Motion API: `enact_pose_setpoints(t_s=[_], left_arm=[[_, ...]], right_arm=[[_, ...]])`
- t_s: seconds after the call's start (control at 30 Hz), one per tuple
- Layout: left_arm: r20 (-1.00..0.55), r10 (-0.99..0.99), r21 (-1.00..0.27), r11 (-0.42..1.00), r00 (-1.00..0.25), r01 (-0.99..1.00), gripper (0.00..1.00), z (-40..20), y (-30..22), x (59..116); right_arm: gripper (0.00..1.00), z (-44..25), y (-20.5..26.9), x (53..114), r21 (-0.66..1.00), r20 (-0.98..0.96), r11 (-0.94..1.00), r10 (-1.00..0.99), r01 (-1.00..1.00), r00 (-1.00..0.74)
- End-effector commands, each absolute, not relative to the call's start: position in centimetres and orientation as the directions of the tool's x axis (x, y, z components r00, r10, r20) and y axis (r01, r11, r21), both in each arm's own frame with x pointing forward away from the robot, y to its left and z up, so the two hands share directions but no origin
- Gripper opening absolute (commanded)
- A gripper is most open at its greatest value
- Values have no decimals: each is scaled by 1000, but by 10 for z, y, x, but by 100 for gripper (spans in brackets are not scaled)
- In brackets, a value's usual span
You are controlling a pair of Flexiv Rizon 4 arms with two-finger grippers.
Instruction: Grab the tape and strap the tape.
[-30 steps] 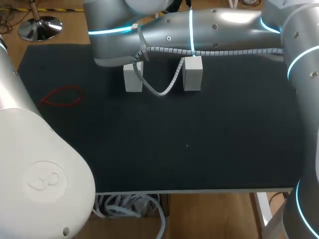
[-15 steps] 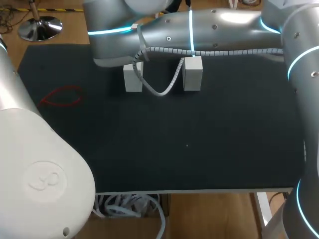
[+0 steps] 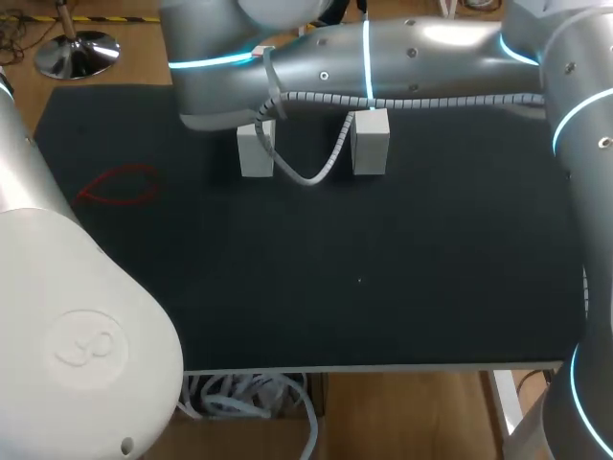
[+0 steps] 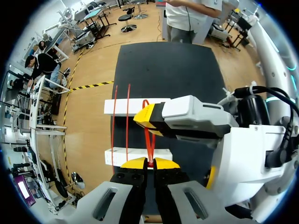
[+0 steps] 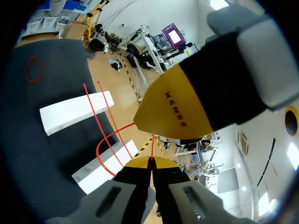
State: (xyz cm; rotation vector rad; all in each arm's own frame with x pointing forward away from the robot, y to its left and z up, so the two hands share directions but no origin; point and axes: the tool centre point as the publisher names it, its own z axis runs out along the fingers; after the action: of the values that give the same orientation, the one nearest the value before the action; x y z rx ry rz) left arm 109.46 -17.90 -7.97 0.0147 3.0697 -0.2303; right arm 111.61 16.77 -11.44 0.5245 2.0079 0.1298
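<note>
A thin red tape runs from my left gripper, which is shut on it, toward the yellow tip of my right arm's gripper just ahead. Two more red strands cross two white blocks. In the right wrist view my right gripper is shut on a red strand, and a curved loop of tape hangs over the nearer block. In the head view both blocks stand at the far middle, and the arms hide both grippers.
A separate red loop lies flat on the black mat at the left. A grey ribbed cable droops from the arm between the blocks. The table's front edge is near the view's bottom.
</note>
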Motion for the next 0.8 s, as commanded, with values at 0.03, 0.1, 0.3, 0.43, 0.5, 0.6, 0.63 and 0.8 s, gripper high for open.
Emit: enact_pose_setpoints(t_s=[0.03, 0.1, 0.3, 0.43, 0.5, 0.6, 0.63, 0.8], left_arm=[[-63, 4, -146, 989, -998, 13, 0, -79, -179, 1094], [-63, 4, -146, 989, -998, 13, 0, -79, -179, 1094], [-63, 4, -146, 989, -998, 13, 0, -79, -179, 1094], [-63, 4, -146, 989, -998, 13, 0, -79, -179, 1094], [-63, 4, -146, 989, -998, 13, 0, -79, -179, 1094], [-63, 4, -146, 989, -998, 13, 0, -79, -179, 1094], [-63, 4, -146, 989, -998, 13, 0, -79, -179, 1094], [-63, 4, -146, 989, -998, 13, 0, -79, -179, 1094]], right_arm=[[0, -112, 167, 1119, 303, -822, 899, 415, 316, -391], [0, -112, 166, 1120, 298, -826, 899, 412, 321, -385], [0, -111, 163, 1122, 290, -835, 898, 407, 332, -371], [0, -111, 163, 1122, 287, -837, 900, 403, 329, -371], [0, -112, 164, 1122, 284, -838, 901, 400, 328, -372], [0, -112, 164, 1122, 281, -838, 902, 397, 327, -374], [0, -112, 164, 1122, 281, -839, 903, 396, 326, -374], [0, -112, 164, 1122, 278, -841, 904, 393, 325, -373]])
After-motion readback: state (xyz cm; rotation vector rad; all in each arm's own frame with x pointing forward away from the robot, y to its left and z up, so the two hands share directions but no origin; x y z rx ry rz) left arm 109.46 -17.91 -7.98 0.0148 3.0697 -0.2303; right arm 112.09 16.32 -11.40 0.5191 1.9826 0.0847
